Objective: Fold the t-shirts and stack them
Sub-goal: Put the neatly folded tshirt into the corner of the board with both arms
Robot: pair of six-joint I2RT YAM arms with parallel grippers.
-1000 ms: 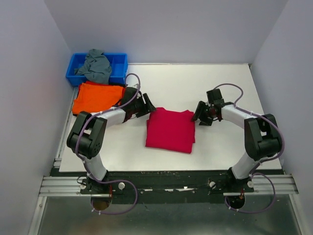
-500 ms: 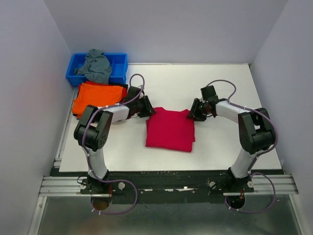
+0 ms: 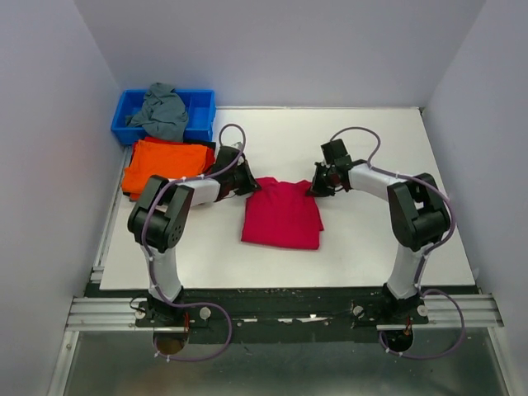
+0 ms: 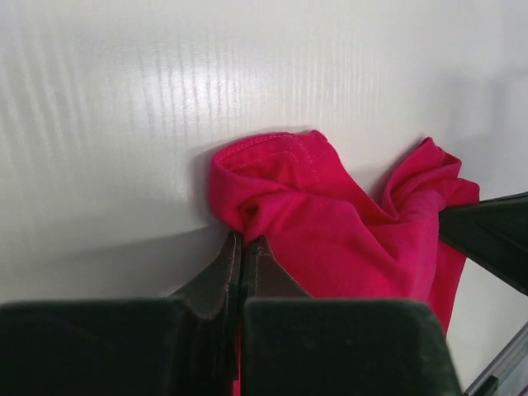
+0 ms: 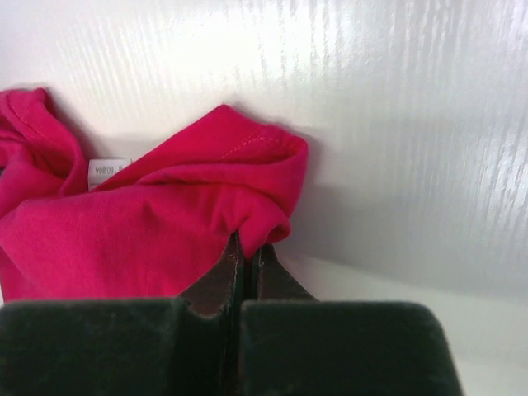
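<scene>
A crimson-pink t-shirt (image 3: pixel 282 214), folded into a rough rectangle, lies at the middle of the white table. My left gripper (image 3: pixel 251 186) is shut on its far left corner, and the cloth bunches up just past the fingertips in the left wrist view (image 4: pixel 330 223). My right gripper (image 3: pixel 314 188) is shut on the far right corner, where the fabric (image 5: pixel 165 223) puckers and a small white label shows. A stack of folded orange t-shirts (image 3: pixel 163 165) rests at the table's left side, beside my left arm.
A blue plastic bin (image 3: pixel 203 115) holding a grey garment (image 3: pixel 162 110) stands at the back left corner, just behind the orange stack. Grey walls close in the table on both sides and at the back.
Both grippers moved inward to the pink t-shirt's far corners and closed on them. The shirt's far edge has bunched and its outline shifted slightly left.
</scene>
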